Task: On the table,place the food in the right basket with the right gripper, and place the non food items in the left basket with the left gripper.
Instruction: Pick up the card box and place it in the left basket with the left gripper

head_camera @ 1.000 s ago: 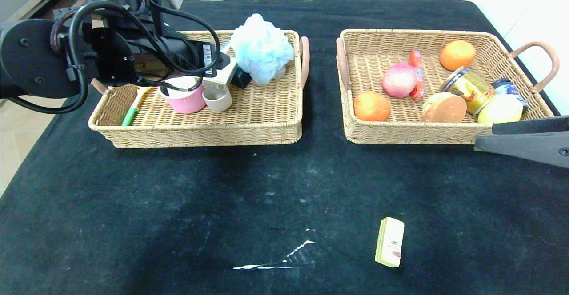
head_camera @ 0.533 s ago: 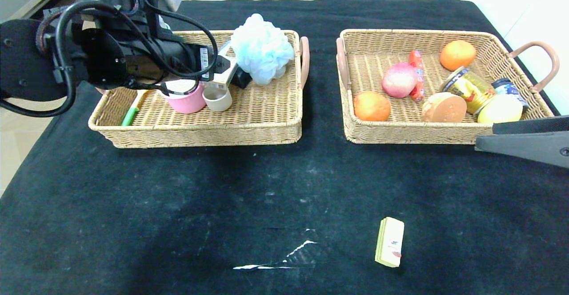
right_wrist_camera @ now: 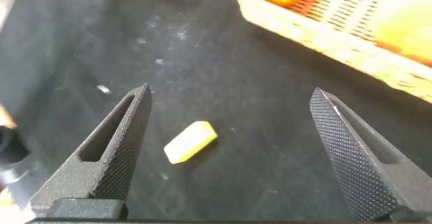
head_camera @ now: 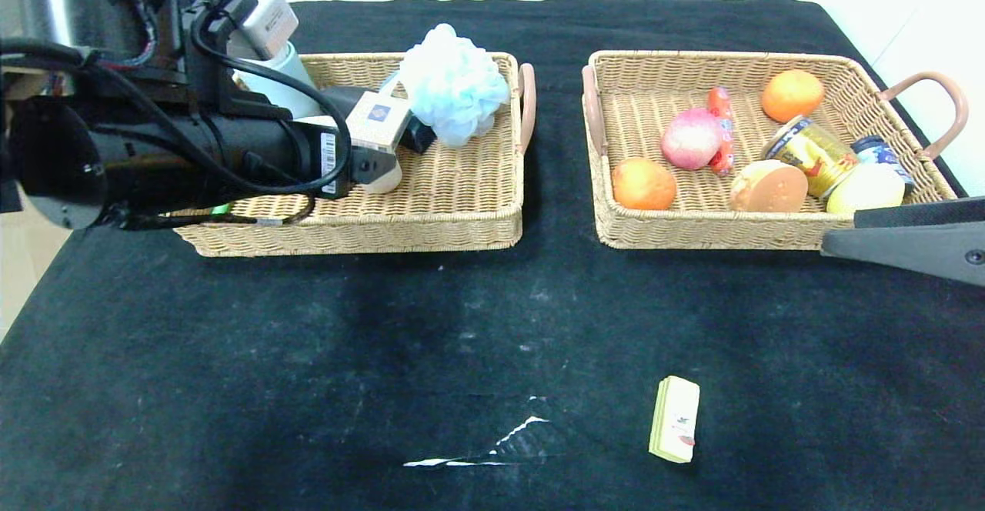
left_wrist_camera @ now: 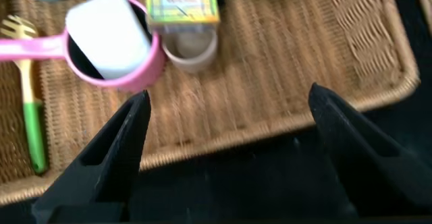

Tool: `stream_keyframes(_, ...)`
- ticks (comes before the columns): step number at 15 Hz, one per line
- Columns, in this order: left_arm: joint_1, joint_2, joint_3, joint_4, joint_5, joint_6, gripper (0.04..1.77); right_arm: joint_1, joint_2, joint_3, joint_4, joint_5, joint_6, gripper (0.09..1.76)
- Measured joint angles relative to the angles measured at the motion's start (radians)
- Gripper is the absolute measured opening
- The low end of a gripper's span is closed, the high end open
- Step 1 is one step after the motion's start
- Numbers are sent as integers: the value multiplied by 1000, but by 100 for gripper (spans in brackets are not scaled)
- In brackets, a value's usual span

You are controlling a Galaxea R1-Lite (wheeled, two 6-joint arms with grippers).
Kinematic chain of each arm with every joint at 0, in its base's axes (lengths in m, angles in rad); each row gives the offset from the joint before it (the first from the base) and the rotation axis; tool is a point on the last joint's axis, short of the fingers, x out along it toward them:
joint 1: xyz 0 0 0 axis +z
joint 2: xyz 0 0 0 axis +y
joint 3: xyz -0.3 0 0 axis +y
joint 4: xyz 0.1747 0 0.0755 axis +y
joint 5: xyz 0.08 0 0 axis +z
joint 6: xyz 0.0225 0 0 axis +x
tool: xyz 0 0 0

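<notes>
Nearly everything is sitting sorted: the left basket (head_camera: 431, 218) at upper left is holding the non food items, the right basket (head_camera: 692, 230) the fruit. Only the yellow wrapped block (head_camera: 675, 419) is lying on the desk (head_camera: 231, 388), lower right. The left gripper (left_wrist_camera: 226, 133) and right gripper (right_wrist_camera: 233, 126) are hanging with jaws apart, empty.

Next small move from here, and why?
Probably bring the right pincer down over the yellow wrapped block and close on it. The block is the only item lying loose on the table, the right pincer hangs open above it, and the open left pincer holds nothing over the left basket.
</notes>
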Motion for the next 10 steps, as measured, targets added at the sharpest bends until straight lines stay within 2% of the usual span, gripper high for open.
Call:
stream_keyframes(3,-70,-100,85,66,-43,-19,169,37,9,-1,-1,-91,2,171)
stream_keyframes(5,-119,-151,116,108,-56,-83,170,61,19,-4,0,-131,17,171)
stream_keyframes(7,-153,-194,143,130,-118,-145,170,85,29,-10,-1,-170,34,171)
stream_keyframes(10,-166,-242,177,135,-226,-216,170,111,48,-16,1,-219,57,171)
